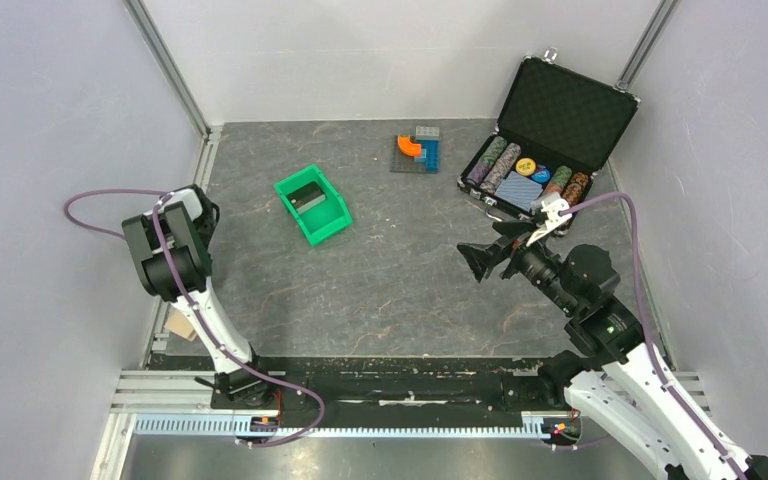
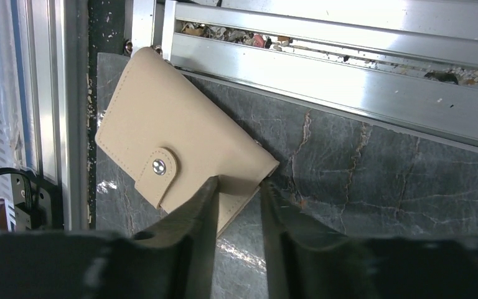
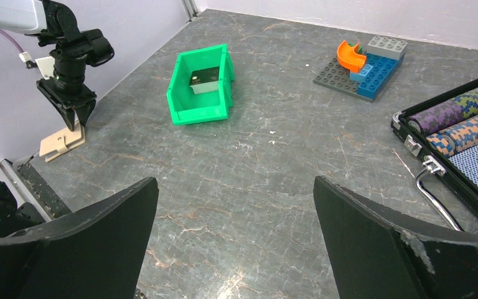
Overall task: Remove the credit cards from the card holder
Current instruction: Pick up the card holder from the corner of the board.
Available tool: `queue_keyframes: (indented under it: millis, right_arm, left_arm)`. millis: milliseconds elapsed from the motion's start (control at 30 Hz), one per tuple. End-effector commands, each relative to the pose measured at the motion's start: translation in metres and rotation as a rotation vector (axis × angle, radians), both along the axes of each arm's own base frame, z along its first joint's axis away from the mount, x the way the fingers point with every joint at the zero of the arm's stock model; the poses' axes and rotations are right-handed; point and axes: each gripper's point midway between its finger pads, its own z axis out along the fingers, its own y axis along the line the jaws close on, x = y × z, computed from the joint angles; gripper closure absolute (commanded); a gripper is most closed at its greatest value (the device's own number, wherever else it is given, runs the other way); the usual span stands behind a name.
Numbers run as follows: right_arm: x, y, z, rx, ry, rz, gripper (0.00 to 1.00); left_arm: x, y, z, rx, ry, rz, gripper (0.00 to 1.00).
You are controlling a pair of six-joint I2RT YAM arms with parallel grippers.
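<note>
The card holder (image 2: pixel 162 124) is a tan wallet, closed with its snap strap, lying flat at the table's near-left corner against the metal rail. It also shows as a tan patch under the left arm (image 1: pixel 182 325) and in the right wrist view (image 3: pixel 62 142). My left gripper (image 2: pixel 239 182) points down at it at a slant, its two fingers pinching the holder's near corner. The credit cards are hidden inside the closed holder. My right gripper (image 3: pixel 236 180) hovers wide open over bare table at the right (image 1: pixel 480 262), holding nothing.
A green bin (image 1: pixel 312 205) with a dark flat item inside stands at mid-left. Toy bricks (image 1: pixel 418 150) sit at the back. An open black chip case (image 1: pixel 530 165) stands at the back right. Metal rails (image 2: pixel 348 81) run beside the holder.
</note>
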Motion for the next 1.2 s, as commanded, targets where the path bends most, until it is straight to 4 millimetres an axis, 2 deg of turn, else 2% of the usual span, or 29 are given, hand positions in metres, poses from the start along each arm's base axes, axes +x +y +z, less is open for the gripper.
queue_keyframes:
  millis: [0,33,133,167,333,500,567,667,800,900,967,1100,1167]
  right_arm:
    - [0.001,-0.004,0.026,0.026,-0.061,-0.017,0.01]
    - [0.001,-0.004,0.026,0.026,-0.061,-0.020,0.01]
    - [0.001,-0.005,0.027,0.028,-0.061,-0.023,0.01]
    - [0.002,-0.005,0.026,0.026,-0.062,-0.026,0.01]
    - [0.004,-0.007,0.022,0.020,-0.053,-0.043,0.01]
    - [0.010,-0.007,0.012,0.016,-0.025,-0.064,0.01]
    - [0.012,-0.008,0.008,0.012,-0.015,-0.077,0.01]
    - [0.013,-0.010,0.004,0.008,-0.010,-0.086,0.01]
    - [0.013,-0.011,-0.001,0.004,-0.016,-0.093,0.01]
    - [0.012,-0.013,-0.005,-0.001,-0.015,-0.100,0.01]
    - [0.012,-0.014,-0.007,-0.003,-0.016,-0.103,0.01]
    - [0.013,-0.016,-0.013,-0.001,-0.007,-0.117,0.01]
    - [0.014,-0.016,-0.019,-0.005,0.006,-0.118,0.01]
  left_arm:
    - [0.002,0.004,-0.005,-0.005,0.002,-0.011,0.69]
    - [0.002,0.004,-0.005,-0.008,0.000,-0.009,0.71]
    - [0.003,0.000,-0.005,-0.024,-0.015,-0.003,0.93]
    - [0.003,-0.001,-0.003,-0.028,-0.025,0.000,0.98]
    - [0.013,-0.011,0.008,-0.055,-0.073,-0.072,0.98]
    - [0.030,-0.038,0.023,-0.040,-0.106,-0.230,0.98]
    - [0.038,-0.056,0.029,-0.044,-0.111,-0.325,0.98]
    - [0.051,-0.092,0.041,-0.022,-0.143,-0.495,0.98]
    - [0.063,-0.154,0.059,-0.025,-0.227,-0.768,0.98]
    - [0.056,-0.185,0.073,-0.026,-0.274,-0.914,0.98]
    - [0.046,-0.206,0.076,-0.055,-0.295,-1.013,0.98]
    - [0.021,-0.252,0.071,-0.226,-0.365,-1.174,0.98]
    - [0.013,-0.286,0.069,-0.343,-0.434,-1.303,0.98]
